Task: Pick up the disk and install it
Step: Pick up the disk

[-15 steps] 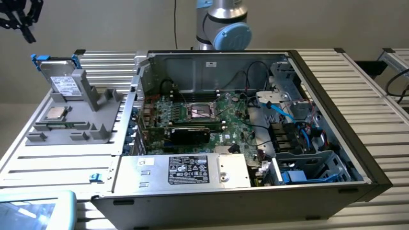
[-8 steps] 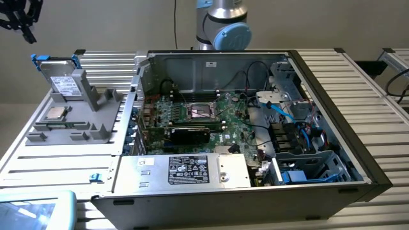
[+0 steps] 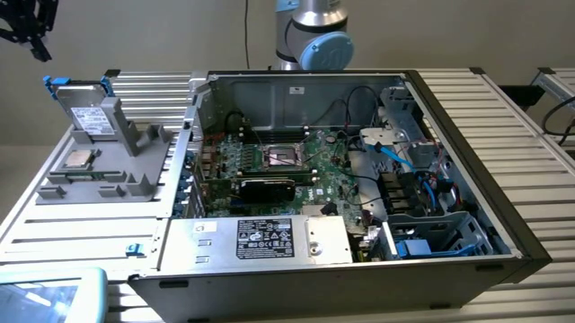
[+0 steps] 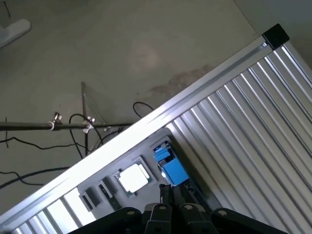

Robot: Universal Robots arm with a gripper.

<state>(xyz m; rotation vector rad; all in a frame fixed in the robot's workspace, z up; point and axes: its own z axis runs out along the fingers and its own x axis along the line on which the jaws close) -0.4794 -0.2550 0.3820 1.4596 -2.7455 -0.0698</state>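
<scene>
Standing upright in one grey holder (image 3: 134, 145) on the bench (image 3: 90, 222), at the exterior view's left, one disk (image 3: 90, 116) sits well below the pincer (image 3: 38, 47). From the wrist view, the two fingers (image 4: 165, 192) are pressed together and empty, near the disk's blue carrier (image 4: 170, 165) and one chip (image 4: 134, 178).

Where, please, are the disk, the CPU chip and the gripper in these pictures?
disk (image 3: 90, 120), exterior view, on its white label.
CPU chip (image 3: 79, 159), exterior view, on its silver top.
gripper (image 4: 170, 189), wrist view, between its shut fingertips.

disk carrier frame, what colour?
Bright blue carrier around the silver-grey disk. Shows best in the exterior view.
</scene>
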